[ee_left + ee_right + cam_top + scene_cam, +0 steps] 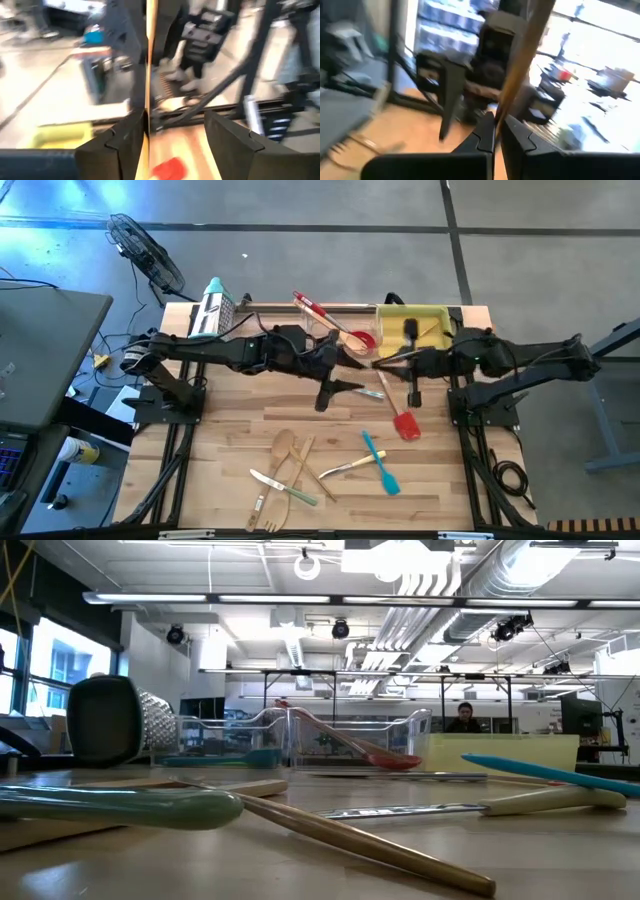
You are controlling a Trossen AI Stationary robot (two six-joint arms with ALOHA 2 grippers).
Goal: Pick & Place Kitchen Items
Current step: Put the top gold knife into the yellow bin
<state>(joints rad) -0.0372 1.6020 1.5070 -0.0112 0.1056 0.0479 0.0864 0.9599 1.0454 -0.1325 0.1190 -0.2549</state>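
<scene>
While the left claw point(172, 135) stands wide beside the wooden stick point(148, 60), the right claw point(496, 132) pinches that same stick tight. It runs long-ways between both claws, above the table's point(230, 405) middle, so the right arm carries it.

Wooden table point(440, 480): scattered utensils point(300, 465), trays point(415, 325), grater point(212, 310).

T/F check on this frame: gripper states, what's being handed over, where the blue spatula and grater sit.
1. The right gripper is shut on the wooden handle. True.
2. The left gripper is clamped shut. False: its fingers stand apart, the handle beside one.
3. The blue spatula lies in the yellow tray. False: it lies on the table.
4. The box grater sits at the table's far left corner. True.
</scene>
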